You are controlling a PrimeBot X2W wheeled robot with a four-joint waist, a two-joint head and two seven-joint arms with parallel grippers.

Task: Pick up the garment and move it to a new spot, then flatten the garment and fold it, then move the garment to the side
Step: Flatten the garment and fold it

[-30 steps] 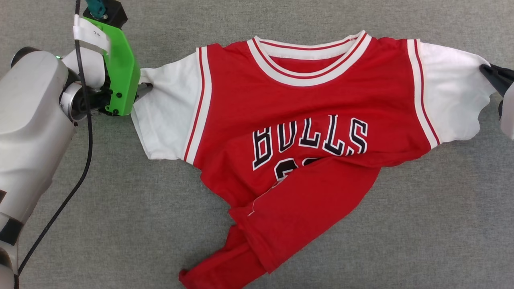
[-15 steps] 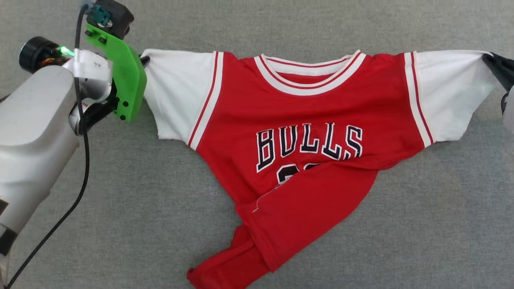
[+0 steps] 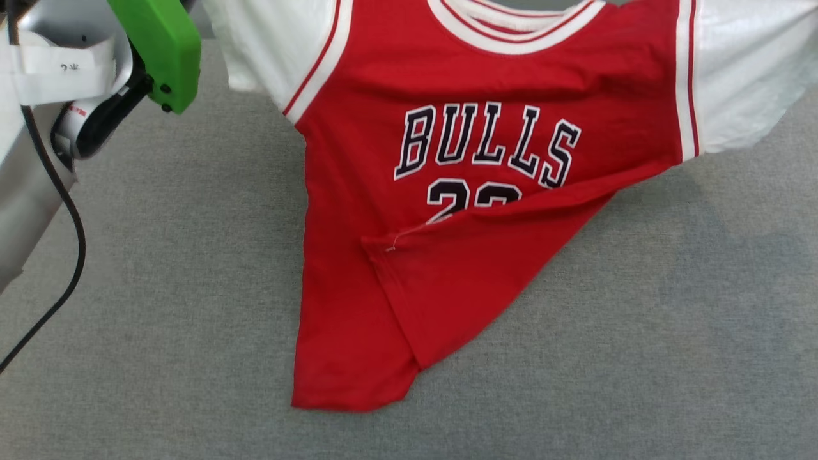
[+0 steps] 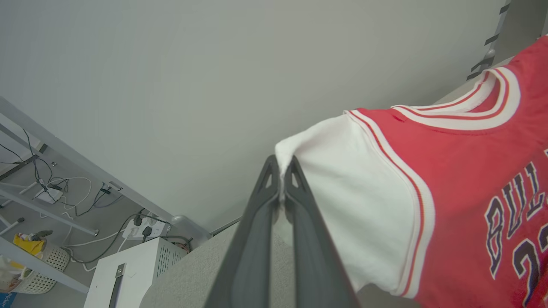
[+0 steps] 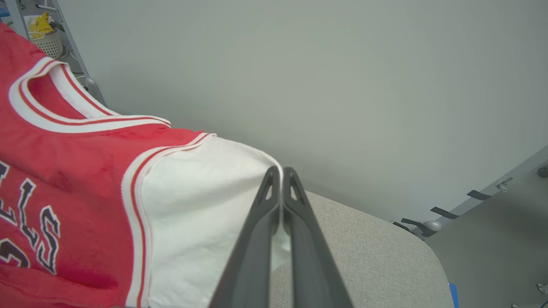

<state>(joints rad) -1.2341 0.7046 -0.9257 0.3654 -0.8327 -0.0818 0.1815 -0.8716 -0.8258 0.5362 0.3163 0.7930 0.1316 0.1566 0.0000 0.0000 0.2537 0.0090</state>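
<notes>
Red shirt (image 3: 358, 319) held up and stretched wide — left fingers (image 4: 274, 184) clenched on one white sleeve tip, right fingers (image 5: 274, 188) clenched on the other, body hanging below both, hem low over the grey counter (image 3: 160, 287).

Blocking the upper middle of the head view: the garment (image 3: 486, 76), pulled taut between the left gripper (image 4: 282, 166) and the right gripper (image 5: 280, 172), red tail hanging down over the grey tabletop (image 3: 160, 306). Open tabletop to its left, to its right and along the near edge. Crowding the upper left corner: a green bracket (image 3: 160, 51) and a black cable (image 3: 82, 243). Past the table's far edge, a plain wall (image 4: 214, 64).
</notes>
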